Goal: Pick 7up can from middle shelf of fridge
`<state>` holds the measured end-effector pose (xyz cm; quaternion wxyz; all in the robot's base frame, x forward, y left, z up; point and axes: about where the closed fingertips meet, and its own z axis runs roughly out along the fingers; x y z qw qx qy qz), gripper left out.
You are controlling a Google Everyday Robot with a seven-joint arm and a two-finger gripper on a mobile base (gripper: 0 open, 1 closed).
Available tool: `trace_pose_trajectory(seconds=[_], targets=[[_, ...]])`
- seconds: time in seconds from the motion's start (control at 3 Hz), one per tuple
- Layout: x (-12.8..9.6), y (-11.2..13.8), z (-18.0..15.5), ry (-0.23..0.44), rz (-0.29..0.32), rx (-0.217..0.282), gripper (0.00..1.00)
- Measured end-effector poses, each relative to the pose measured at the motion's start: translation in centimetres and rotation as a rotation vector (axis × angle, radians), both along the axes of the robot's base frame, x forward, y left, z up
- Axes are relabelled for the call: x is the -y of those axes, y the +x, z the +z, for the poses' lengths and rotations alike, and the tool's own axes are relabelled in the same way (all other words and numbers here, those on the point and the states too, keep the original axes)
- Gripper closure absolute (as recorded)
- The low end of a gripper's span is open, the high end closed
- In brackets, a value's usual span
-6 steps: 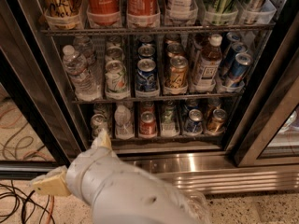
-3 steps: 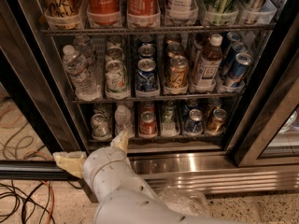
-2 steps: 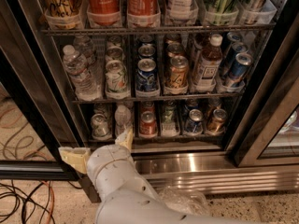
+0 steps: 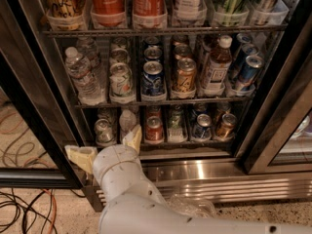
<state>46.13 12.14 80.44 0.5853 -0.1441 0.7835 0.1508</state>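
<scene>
The 7up can (image 4: 120, 80), whitish-silver with green print, stands at the front of a lane on the middle shelf (image 4: 161, 102) of the fridge (image 4: 195, 171), second lane from the left. My gripper (image 4: 107, 147) is open and empty. It sits low in front of the bottom shelf, below and slightly left of the 7up can. One cream finger (image 4: 80, 156) points left and the other (image 4: 132, 138) points up at the bottom rack. The white arm (image 4: 131, 199) fills the lower middle.
A water bottle (image 4: 83, 74) stands left of the 7up can, with a blue can (image 4: 152, 78) and a gold-orange can (image 4: 185, 76) to its right. Coca-Cola cans (image 4: 108, 1) stand on the rack above. Several cans (image 4: 154, 129) fill the bottom shelf. Black door frames (image 4: 34, 130) flank the opening. Cables (image 4: 24, 208) lie on the floor at left.
My gripper has moved right and a little up, from over the floor at left to just in front of the fridge's bottom shelf. The cans have not moved.
</scene>
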Motion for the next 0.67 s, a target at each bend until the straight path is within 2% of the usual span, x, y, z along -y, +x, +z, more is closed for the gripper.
trace_pose_trajectory(seconds=[0.33,0.67], targets=[[1.4,2.9,2.1,-0.008,-0.057,0.103,0.00],[2.1,6.1,3.6,0.019,-0.099,0.188,0.00]])
